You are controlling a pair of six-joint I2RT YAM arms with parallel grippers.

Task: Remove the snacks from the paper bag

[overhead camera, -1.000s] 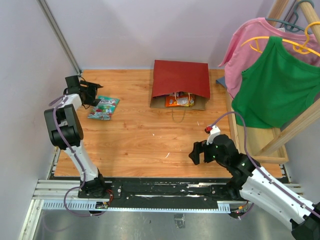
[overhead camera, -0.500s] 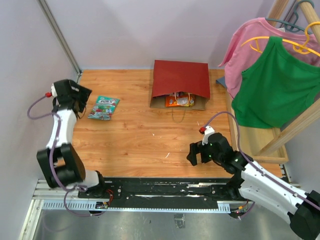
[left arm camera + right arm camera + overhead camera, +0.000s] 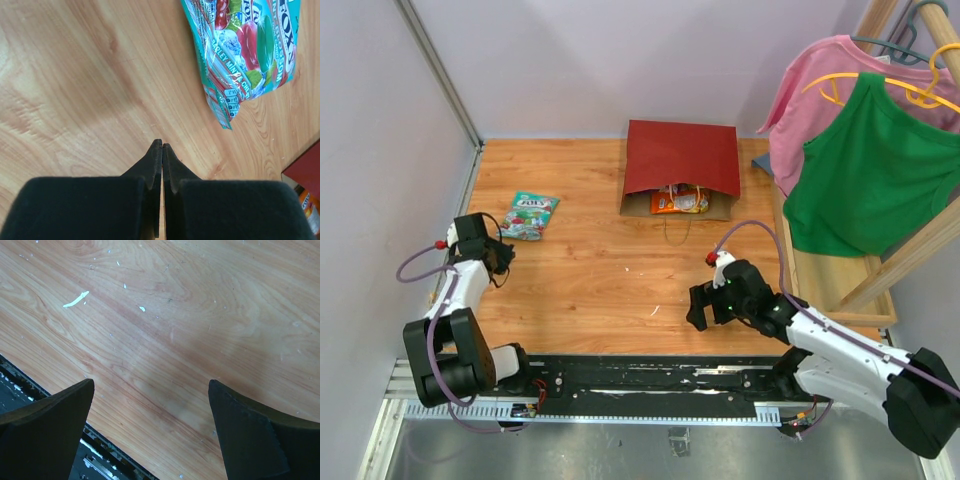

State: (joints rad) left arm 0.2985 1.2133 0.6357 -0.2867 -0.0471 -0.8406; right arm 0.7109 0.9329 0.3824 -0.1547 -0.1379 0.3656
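Right claw [image 3: 704, 306] gapes wide, nearer the paper bag [image 3: 681, 157], mouth facing the table, orange snacks [image 3: 680, 201] seemingly inside the bag; left claw [image 3: 162, 152] pinched shut, empty.

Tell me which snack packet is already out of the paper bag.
The teal packet, lying flat on the table left of the paper bag; the orange packet sits inside the bag's open mouth.

A teal packet [image 3: 527, 216] with red-green print, a dark red paper bag [image 3: 682, 158], a wood-grain orange tabletop [image 3: 600, 280], a pink shirt [image 3: 810, 90], a green shirt [image 3: 870, 170].
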